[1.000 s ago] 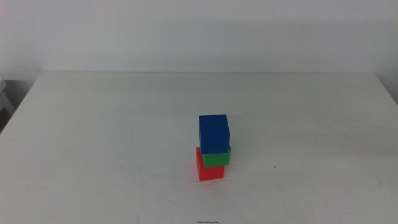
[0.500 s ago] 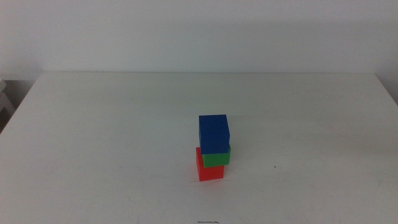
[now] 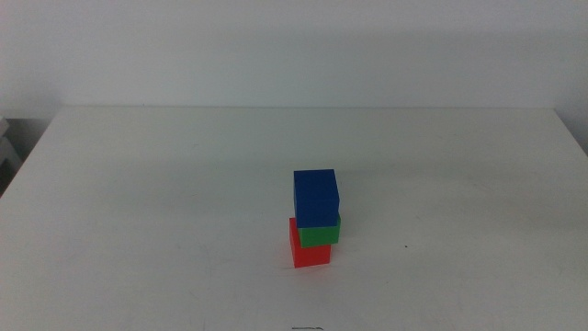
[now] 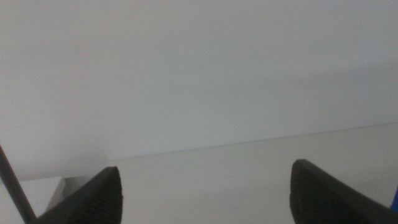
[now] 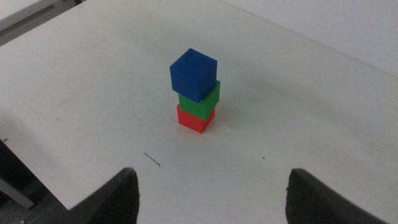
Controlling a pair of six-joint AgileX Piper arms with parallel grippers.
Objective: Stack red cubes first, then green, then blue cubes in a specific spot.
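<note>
White and matte, the table (image 3: 184, 202) carries one small tower a little right of its middle and toward the near edge; the red cube (image 3: 310, 252) sits on the tabletop, the green cube (image 3: 320, 233) rests on the red, and the blue cube (image 3: 316, 197) tops the green. The layers are not flush; in the middle view the green and blue overhang the red slightly to the right, and the blue's top face leans back past the green. In the right wrist view the same tower shows red (image 5: 194, 119), green (image 5: 199, 102) and blue (image 5: 193, 74), the blue twisted a little against the green so that its corners stick out.

Bare tabletop lies on every side of the tower; the far edge of the table meets the pale wall well beyond it, and the left and right edges are well apart from it; a short dark mark (image 5: 152, 160) lies on the surface near the near edge, on the side of the right gripper.

The right gripper (image 5: 211, 193) hangs back from the tower, well apart, jaws partly open and holding nothing; the left gripper (image 4: 205, 190) faces the wall and table edge, jaws likewise parted and empty; a sliver of blue (image 4: 395, 202) shows at the border of its view.
</note>
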